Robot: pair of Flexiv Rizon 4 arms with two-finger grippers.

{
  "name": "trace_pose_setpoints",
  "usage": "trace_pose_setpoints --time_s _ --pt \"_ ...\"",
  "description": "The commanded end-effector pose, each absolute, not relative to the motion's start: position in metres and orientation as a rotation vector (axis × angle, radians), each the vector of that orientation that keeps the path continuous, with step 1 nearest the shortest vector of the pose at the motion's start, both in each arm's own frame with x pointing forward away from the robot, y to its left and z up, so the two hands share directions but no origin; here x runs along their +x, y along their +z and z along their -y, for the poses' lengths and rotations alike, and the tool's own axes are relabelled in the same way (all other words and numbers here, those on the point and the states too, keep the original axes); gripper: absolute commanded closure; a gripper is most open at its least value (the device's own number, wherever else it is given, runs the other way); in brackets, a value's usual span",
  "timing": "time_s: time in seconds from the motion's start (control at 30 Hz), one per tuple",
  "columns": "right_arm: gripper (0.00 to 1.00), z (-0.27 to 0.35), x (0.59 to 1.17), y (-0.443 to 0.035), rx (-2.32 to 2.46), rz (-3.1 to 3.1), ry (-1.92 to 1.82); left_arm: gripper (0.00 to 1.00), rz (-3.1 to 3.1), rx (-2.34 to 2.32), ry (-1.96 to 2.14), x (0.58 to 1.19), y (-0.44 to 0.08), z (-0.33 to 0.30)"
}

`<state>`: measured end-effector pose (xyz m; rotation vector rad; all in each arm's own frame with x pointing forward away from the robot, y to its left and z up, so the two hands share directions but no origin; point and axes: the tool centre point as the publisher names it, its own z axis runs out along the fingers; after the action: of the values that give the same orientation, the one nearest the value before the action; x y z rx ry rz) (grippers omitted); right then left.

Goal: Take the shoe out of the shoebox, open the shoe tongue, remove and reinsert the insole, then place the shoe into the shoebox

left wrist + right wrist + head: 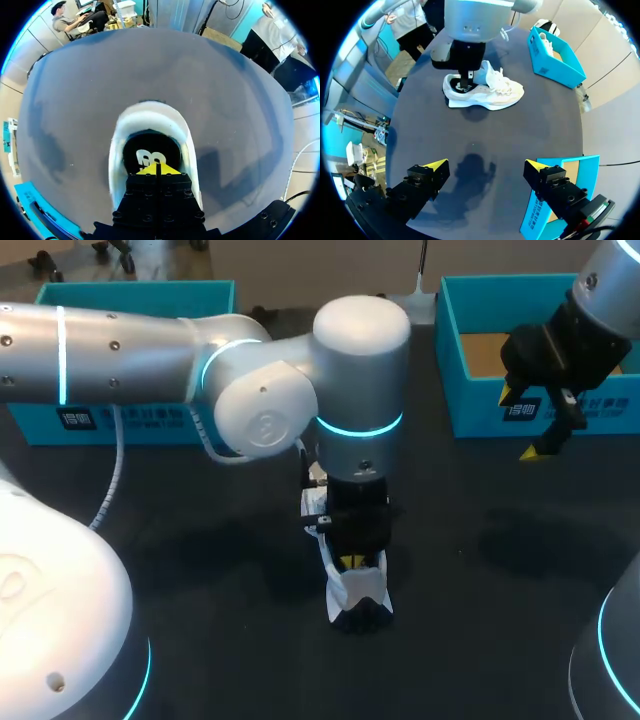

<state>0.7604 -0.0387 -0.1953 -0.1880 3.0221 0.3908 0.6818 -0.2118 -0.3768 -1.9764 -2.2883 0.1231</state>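
1. Head view: the white shoe [358, 590] stands on its sole near the middle of the dark table [200, 570], outside both boxes.
2. The left arm comes in from the left edge and bends straight down over the shoe. The left gripper [350, 562] is sunk into the shoe's opening.
3. Left wrist view: the left gripper [157, 169] has its yellow tips pressed together with only a thin seam between them. They sit at the heel end, right at the dark insole [150, 150]. Whether they pinch the insole cannot be told.
4. The right gripper [520, 423] hangs above the table's far right corner, by the front wall of the teal shoebox [470, 410] there. It is well apart from the shoe.
5. Right wrist view: the right gripper [485, 165] is spread wide and holds nothing, with bare tabletop under it.
6. A second teal box [140, 285] sits at the far left corner.
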Motion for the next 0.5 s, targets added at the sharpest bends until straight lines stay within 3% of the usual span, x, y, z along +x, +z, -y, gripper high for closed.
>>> trace_pose_setpoints --time_s 0.03,0.33,0.5 --pt "0.00 0.037 0.761 -0.197 -0.187 -3.024 0.385 1.00 2.287 -1.982 0.095 0.677 -0.387 0.219" --pt "0.00 0.037 0.761 -0.197 -0.187 -3.024 0.385 1.00 2.311 -2.034 0.163 0.672 -0.356 0.216" --pt "0.00 0.037 0.761 -0.197 -0.187 -3.024 0.385 1.00 2.279 -2.056 0.179 0.666 -0.362 0.223"
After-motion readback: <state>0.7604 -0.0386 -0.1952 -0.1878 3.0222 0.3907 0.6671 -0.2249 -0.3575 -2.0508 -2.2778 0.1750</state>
